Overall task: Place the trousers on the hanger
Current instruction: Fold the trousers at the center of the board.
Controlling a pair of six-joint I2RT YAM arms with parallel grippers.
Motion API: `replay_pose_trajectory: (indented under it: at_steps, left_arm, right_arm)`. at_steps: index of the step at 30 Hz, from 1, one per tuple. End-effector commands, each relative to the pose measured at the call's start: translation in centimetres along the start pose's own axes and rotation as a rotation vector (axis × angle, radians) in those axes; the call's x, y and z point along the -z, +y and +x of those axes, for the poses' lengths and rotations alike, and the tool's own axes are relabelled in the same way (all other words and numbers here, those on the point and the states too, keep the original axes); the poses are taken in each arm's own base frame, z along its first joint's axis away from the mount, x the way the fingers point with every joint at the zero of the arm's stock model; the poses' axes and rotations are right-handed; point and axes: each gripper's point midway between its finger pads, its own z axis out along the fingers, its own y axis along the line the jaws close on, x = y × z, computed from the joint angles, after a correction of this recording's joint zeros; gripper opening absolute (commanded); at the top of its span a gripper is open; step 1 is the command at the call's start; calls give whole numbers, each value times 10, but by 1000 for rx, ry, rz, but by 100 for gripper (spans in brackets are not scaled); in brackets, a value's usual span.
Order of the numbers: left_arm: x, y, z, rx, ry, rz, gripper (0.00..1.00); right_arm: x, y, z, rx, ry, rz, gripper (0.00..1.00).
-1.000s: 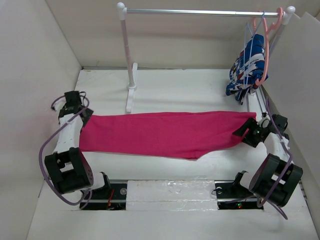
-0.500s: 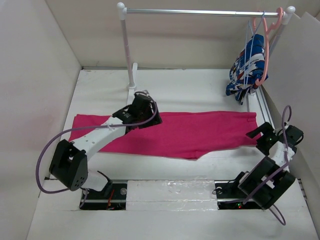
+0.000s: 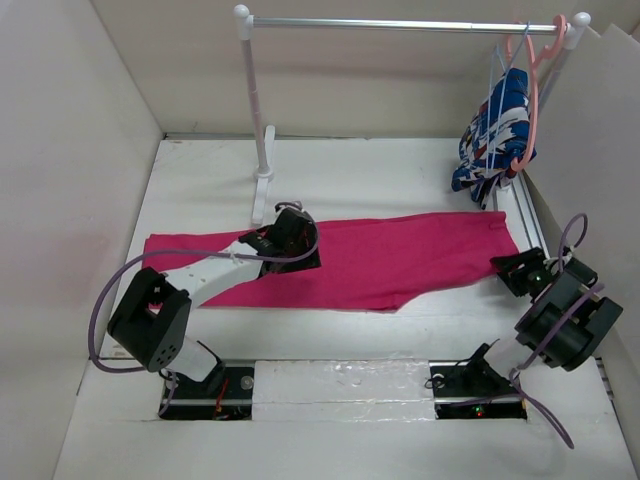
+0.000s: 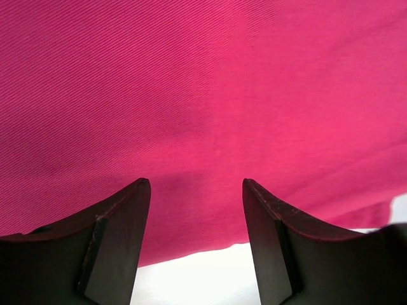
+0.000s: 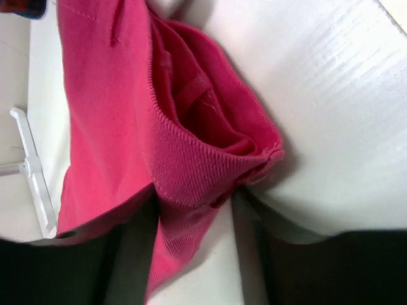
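The magenta trousers (image 3: 400, 255) lie flat across the table, stretched left to right. My left gripper (image 3: 296, 243) hovers low over their middle with its jaws open. In the left wrist view the cloth (image 4: 203, 89) fills the frame beyond the open gripper (image 4: 196, 185), with white table between the fingers. My right gripper (image 3: 508, 266) is open at the trousers' right end. In the right wrist view the folded waistband edge (image 5: 203, 152) lies between the spread jaws of that gripper (image 5: 194, 200). The thin light-blue hanger (image 3: 492, 88) hangs on the rail at the far right.
A clothes rail (image 3: 400, 22) spans the back on a white post (image 3: 258, 120) standing just behind the trousers. A salmon-pink hanger (image 3: 532, 90) and a blue-and-white garment (image 3: 497, 135) hang at its right end. White walls (image 3: 60, 150) close in left and right.
My left arm left the trousers' left end and swung to their middle. My right gripper stayed at the right end. The trousers shifted a little and lie slack.
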Motion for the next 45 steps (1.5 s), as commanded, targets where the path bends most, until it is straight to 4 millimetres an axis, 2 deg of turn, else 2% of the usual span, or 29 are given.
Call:
replay_pose_trajectory:
  at_steps: [1,6,8,10,11,13,14,15,16,17,19,20,21,23,24,25,26,27,28,29,31,32,34,35,36,39,43,44,45]
  left_arm:
    - [8,17,-4,-16,-52,-44,55]
    - [10,26,2,-29,-44,-66,50]
    - [13,22,3,-47,-46,-51,49]
    - [16,16,0,-56,-53,-27,46]
    - [20,13,-3,-59,-62,-8,42]
    - [23,6,-3,-66,-60,26,19]
    - [23,5,-1,-79,-51,42,7]
    - [23,4,1,-84,-44,50,0]
    - [23,1,4,-98,-39,58,0]
    - [22,-1,14,-124,-21,57,0]
    - [19,0,23,-150,-8,45,0]
    - [17,1,30,-161,5,41,0]
    - [16,-2,36,-172,14,47,0]
    - [14,-4,43,-180,25,52,0]
    - [14,-11,48,-203,28,67,0]
    - [13,-13,50,-212,22,63,0]
    - [11,-16,53,-225,28,62,0]
    - [10,-19,56,-237,29,63,0]
    - [9,-25,60,-251,28,76,0]
    - [7,-26,65,-258,38,77,0]
    - [5,-35,71,-256,47,108,0]
    - [3,-37,75,-265,57,116,0]
    - [0,-41,81,-276,61,127,0]
    - [-4,-44,88,-287,77,124,0]
    - [-6,-45,92,-295,83,120,0]
    - [-13,-59,95,-320,75,132,0]
    - [-23,-98,92,-308,82,221,0]
    - [-32,-121,89,-311,75,251,0]
    - [-36,-132,93,-330,81,261,0]
  right_arm:
    - [-2,-10,5,31,-29,46,50]
    - [9,1,-4,104,-84,60,8]
    - [17,17,-10,136,-104,40,0]
    - [29,39,-6,211,-96,26,0]
    - [35,56,-15,265,-115,12,0]
    - [48,74,1,298,-73,16,0]
    - [59,108,8,382,-94,-57,0]
    - [66,126,10,407,-95,-87,0]
    - [70,129,25,409,-33,-69,0]
    - [71,150,46,460,26,-123,0]
    - [81,179,53,481,-6,-163,0]
    - [87,200,58,497,-28,-228,0]
    - [98,228,82,523,0,-334,0]
    - [107,262,88,493,-15,-408,0]
    - [108,280,113,530,68,-452,0]
    - [117,305,104,555,21,-454,0]
    - [120,320,109,588,30,-464,0]
    - [121,333,103,624,-12,-440,0]
    - [116,341,122,672,49,-424,0]
    - [133,375,105,676,-11,-471,0]
    - [126,395,98,722,-25,-483,0]
    - [134,412,90,720,-39,-530,0]
    - [141,432,78,735,-70,-603,0]
    - [138,434,62,725,-105,-593,0]
    - [146,443,50,718,-133,-617,0]
    - [153,454,27,723,-160,-656,0]
    - [164,457,19,744,-158,-678,0]
    - [167,457,16,746,-165,-676,0]
    - [170,455,10,755,-181,-667,0]
